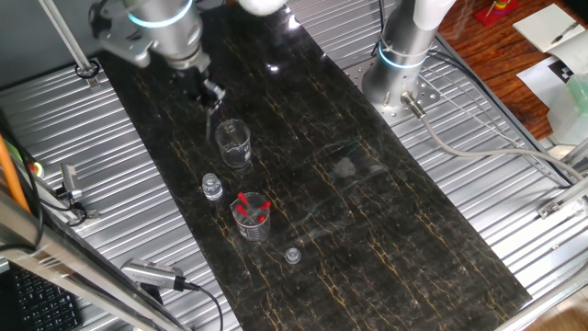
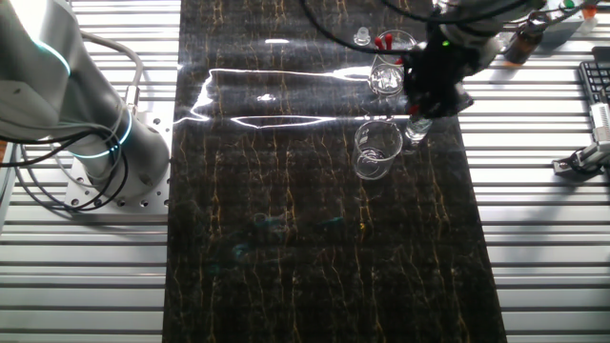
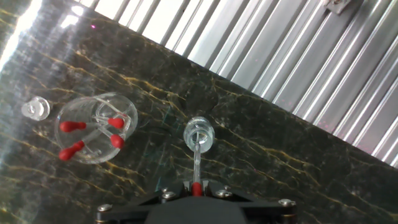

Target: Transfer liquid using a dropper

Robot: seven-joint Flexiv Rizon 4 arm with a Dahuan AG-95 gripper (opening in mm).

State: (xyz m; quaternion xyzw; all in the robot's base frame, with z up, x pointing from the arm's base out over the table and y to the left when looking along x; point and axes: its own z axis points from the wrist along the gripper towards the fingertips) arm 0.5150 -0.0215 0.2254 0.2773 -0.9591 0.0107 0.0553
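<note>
End effector (image 3: 196, 191) clamped on dropper (image 3: 197, 163), tip right above the small vial (image 3: 199, 135) beside the beaker (image 1: 233, 143); slight misalignment risks dripping onto worktop (image 1: 367, 221).

The arm (image 1: 161, 28) comes in from the far left of the table in one fixed view, wrist angled down, gripper (image 1: 211, 95) hanging low over the dark tabletop. In the other fixed view the gripper (image 2: 431, 90) is a black block pointing down. Hand view shows the fingers closed on a thin dropper (image 3: 197, 165), pinched near its red bulb.
</note>
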